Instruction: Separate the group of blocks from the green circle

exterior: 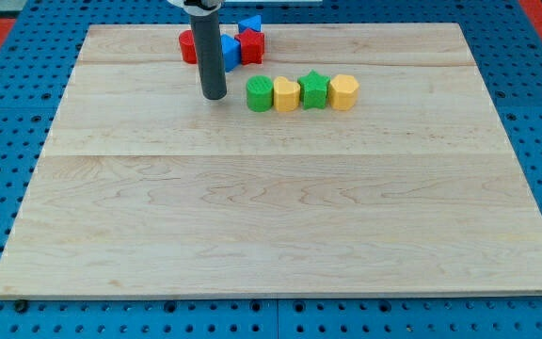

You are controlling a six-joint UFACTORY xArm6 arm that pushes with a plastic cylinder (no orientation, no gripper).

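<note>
The green circle point(259, 94) lies at the left end of a row of blocks in the upper middle of the wooden board point(280, 217). Touching its right side is a yellow block point(286, 95), then a green star point(314, 89), then a yellow hexagon-like block point(343, 92). My tip point(215, 95) rests on the board just left of the green circle, a small gap apart from it. The rod rises to the view's top.
Near the board's top edge sits a second cluster: a red block point(188, 45) partly behind the rod, a blue block point(229, 51), a red star point(251, 43) and a blue triangle-like block point(249, 23). Blue perforated table surrounds the board.
</note>
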